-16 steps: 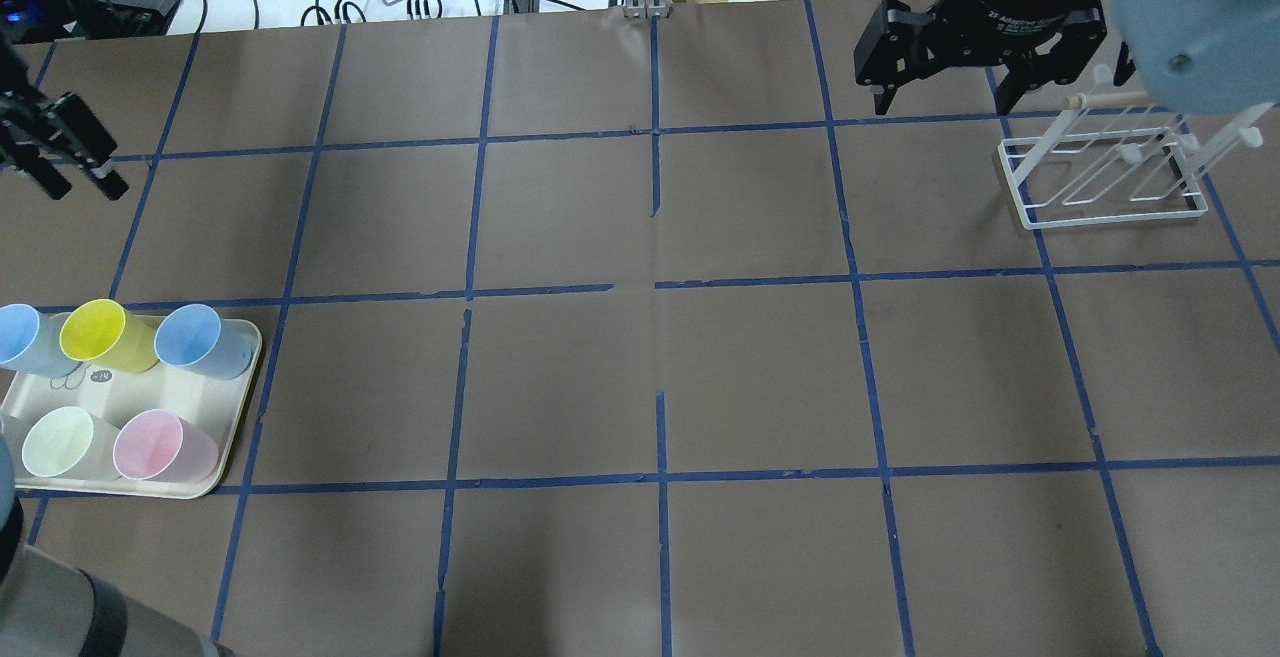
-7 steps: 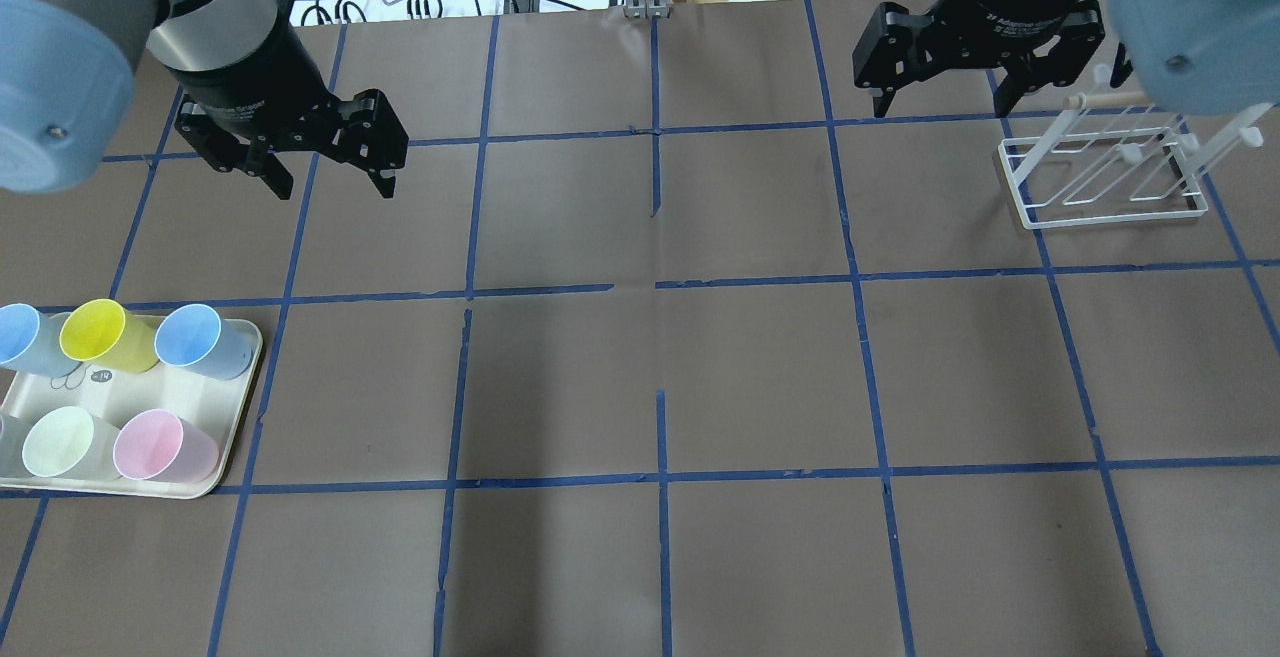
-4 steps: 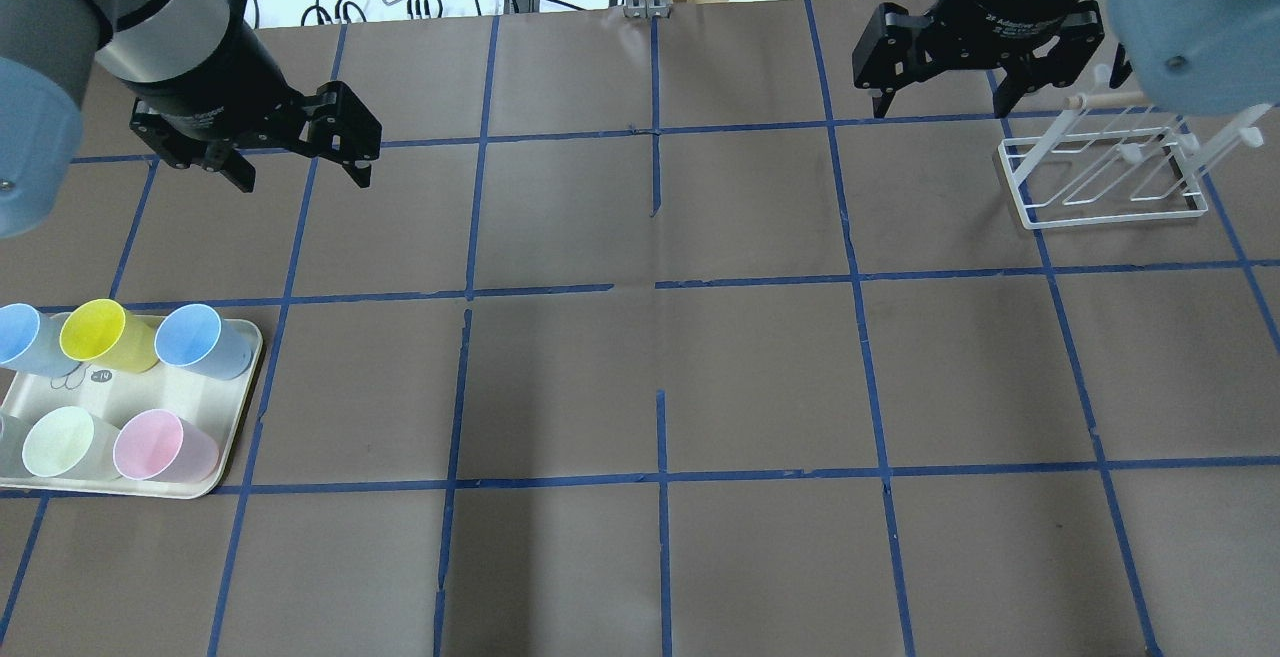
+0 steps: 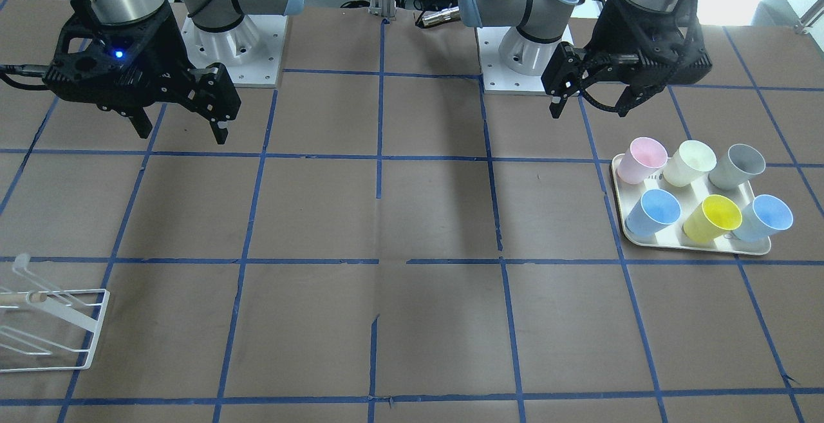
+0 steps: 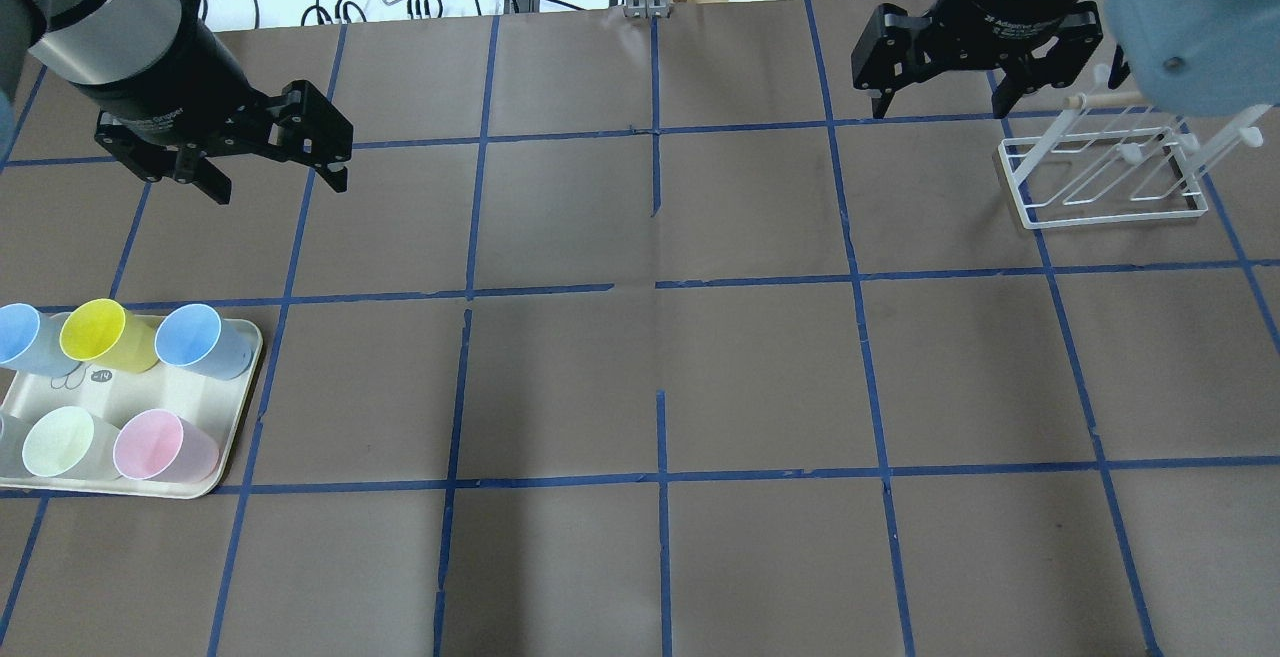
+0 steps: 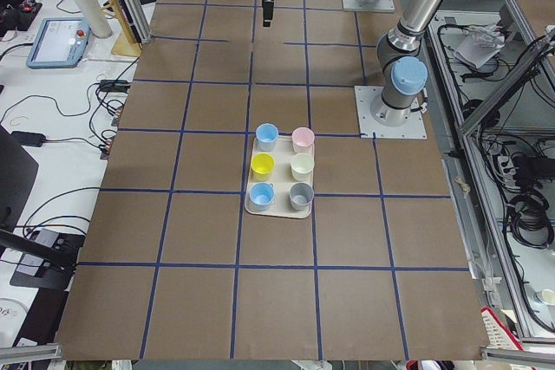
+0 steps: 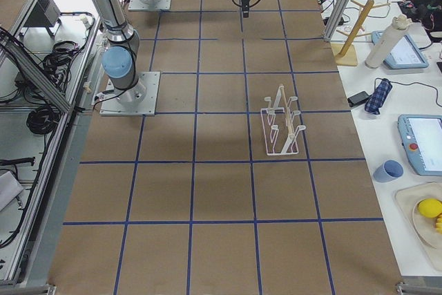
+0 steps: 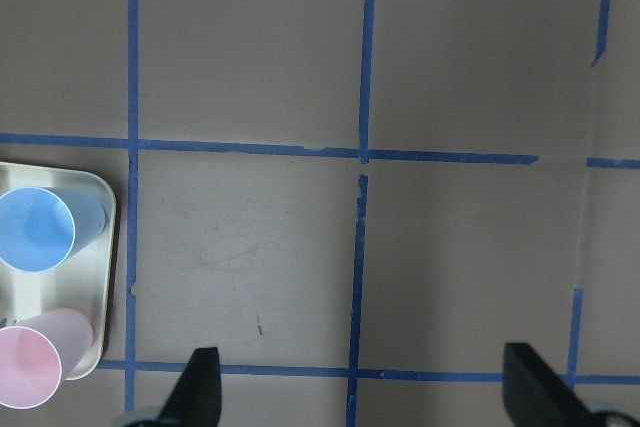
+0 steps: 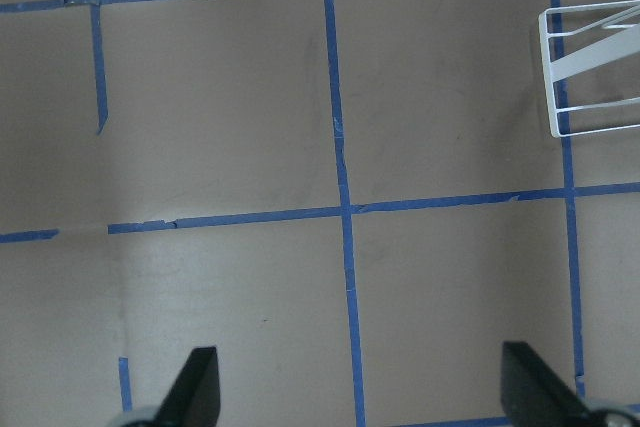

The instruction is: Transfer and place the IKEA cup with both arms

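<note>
I see left gripper (image 5: 278, 187) and right gripper (image 5: 942, 109) wide open, empty, near the far edge; IKEA cup (image 5: 18, 335) upright on tray (image 5: 140, 395) on the table's left part.

Light: bright and even, from overhead. Shadows: soft, broad dark bands lay on the counter (image 5: 760, 377) beside the tray (image 5: 232, 417), toward the middle. Glare: the white bench (image 5: 280, 7) beyond the tray was washed out. Focus: all views were sharp.
</note>
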